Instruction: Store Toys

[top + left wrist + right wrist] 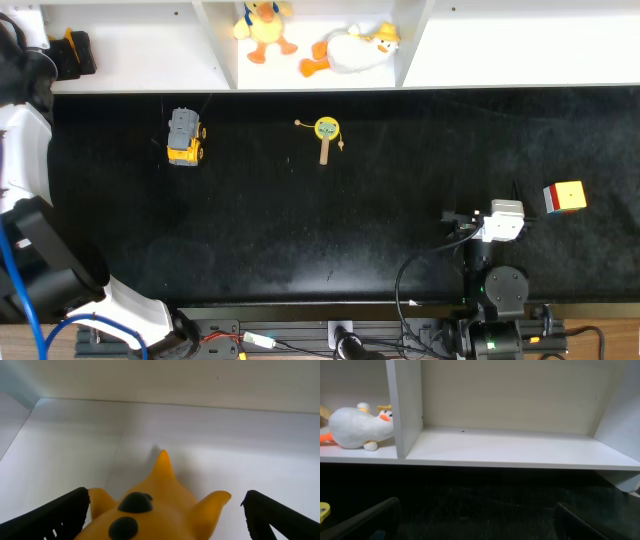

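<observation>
My left tool (166,495) is inside the left compartment of the white shelf (140,45). Its fingers are spread wide on either side of a yellow toy with black spots (155,510). The toy's pointed end faces the back wall. I cannot tell whether it rests on the compartment floor or whether my fingers touch its sides. I judge this to be the point of setting it down, since the shelf is where the toys belong.

The middle compartment holds a yellow duck plush (265,25) and a white goose plush (350,48) side by side, which is probably why this toy goes one bay over.

My right tool (477,506) is raised well above the black tabletop (400,250) at the front right. It faces the shelf's right compartment, with its fingers apart and nothing between them. The coloured cube (565,197) lies just beside it and looks the easiest toy for that arm to take.

Two more toys lie on the tabletop near the shelf front, well apart from each other. They are a yellow toy truck (185,137) and a small rattle drum (326,132).

The compartment's side wall stands close to one of my left fingers, so I would back out straight. The truck lies in front of that bay, and a low retreat could clip it.
</observation>
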Motion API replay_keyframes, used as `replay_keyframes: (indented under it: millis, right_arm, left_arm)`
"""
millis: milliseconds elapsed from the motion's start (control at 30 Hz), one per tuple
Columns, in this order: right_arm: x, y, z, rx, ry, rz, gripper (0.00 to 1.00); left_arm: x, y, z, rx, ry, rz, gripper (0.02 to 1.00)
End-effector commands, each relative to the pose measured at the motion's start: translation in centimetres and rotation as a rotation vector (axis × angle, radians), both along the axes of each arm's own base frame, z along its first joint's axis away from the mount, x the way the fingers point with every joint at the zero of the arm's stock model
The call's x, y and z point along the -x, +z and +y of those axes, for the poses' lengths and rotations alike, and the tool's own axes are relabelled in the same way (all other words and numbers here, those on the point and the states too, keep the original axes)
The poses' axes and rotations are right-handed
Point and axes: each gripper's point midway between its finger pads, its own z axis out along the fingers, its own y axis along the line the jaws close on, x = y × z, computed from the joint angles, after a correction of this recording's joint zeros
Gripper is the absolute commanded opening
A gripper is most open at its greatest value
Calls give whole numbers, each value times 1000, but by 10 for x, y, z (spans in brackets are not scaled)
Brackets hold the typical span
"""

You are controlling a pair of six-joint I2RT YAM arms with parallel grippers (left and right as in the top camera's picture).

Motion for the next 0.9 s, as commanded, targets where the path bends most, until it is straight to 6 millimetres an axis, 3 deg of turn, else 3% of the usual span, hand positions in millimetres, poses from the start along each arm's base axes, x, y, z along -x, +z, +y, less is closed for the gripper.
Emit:
replay_keyframes:
  millis: [33, 633, 900]
  right_arm:
    - [0, -3, -2, -7, -6, -2, 996]
    - [0, -3, -2, -7, -6, -1, 996]
    - [0, -3, -2, -7, -6, -1, 993]
  left_arm:
    - [-5, 1, 1, 0, 1, -8, 998]
    - [-18, 21, -1, 9, -21, -110, 998]
    - [-25, 3, -3, 53, -30, -104, 998]
